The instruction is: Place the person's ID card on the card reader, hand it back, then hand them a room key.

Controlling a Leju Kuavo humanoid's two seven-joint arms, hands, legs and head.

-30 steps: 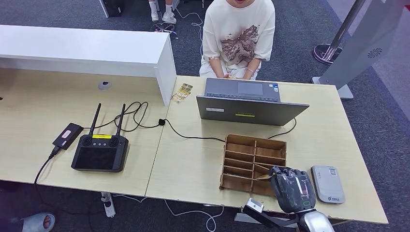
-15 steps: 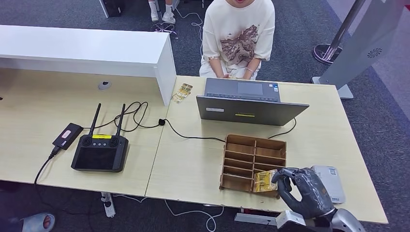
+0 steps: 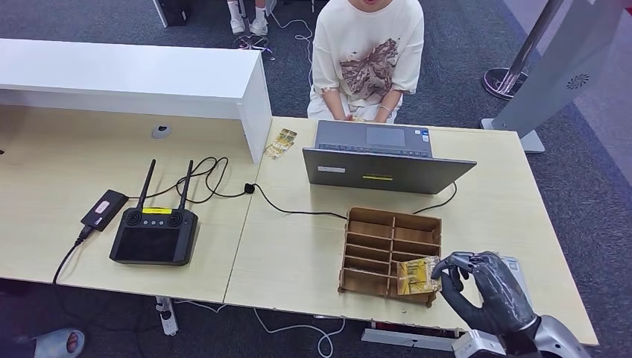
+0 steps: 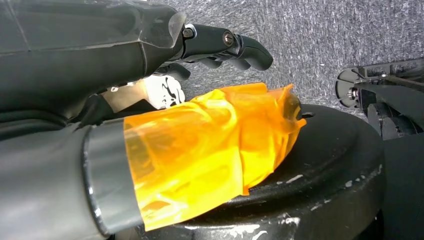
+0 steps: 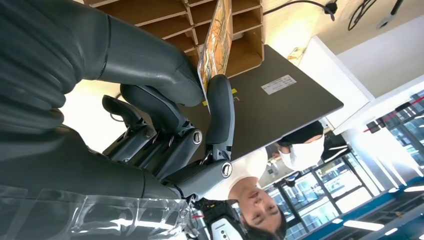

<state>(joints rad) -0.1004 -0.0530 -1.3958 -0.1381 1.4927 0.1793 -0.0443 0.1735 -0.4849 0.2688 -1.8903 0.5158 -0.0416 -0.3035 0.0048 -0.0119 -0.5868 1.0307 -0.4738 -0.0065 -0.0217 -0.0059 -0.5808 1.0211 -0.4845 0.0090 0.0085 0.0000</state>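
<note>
The right hand (image 3: pixel 488 291) is seen at the near right edge of the tabletop (image 3: pixel 298 253), and a yellow patterned room key (image 3: pixel 419 274) is pinched in it between the thumb and a dark finger. In the right wrist view the same card (image 5: pixel 216 45) is gripped by its edge, the other fingers (image 5: pixel 150 120) being curled beneath it. The card is held just above the near right compartments of the wooden card box (image 3: pixel 390 252), tilted a little; whether it touches the box wall cannot be told. A grey card reader (image 3: pixel 514 268) is lying just beside the box on the right, partly covered by the hand.

The left hand (image 4: pixel 150 100) is shown in the left wrist view with the fingers curled in and nothing in them; orange tape (image 4: pixel 210 145) is wrapped around its thumb.

Beyond the box, a grey laptop (image 3: pixel 384 158) is opened toward a person (image 3: pixel 367 56) in a pale printed shirt who is seated at the far side. A second patterned card (image 3: pixel 281 142) is lying on the tabletop left of the laptop, beside the white counter (image 3: pixel 134 74). Further left a black remote controller (image 3: pixel 155 231) with two antennas is placed, and a black cable (image 3: pixel 298 210) runs from there toward the box.
</note>
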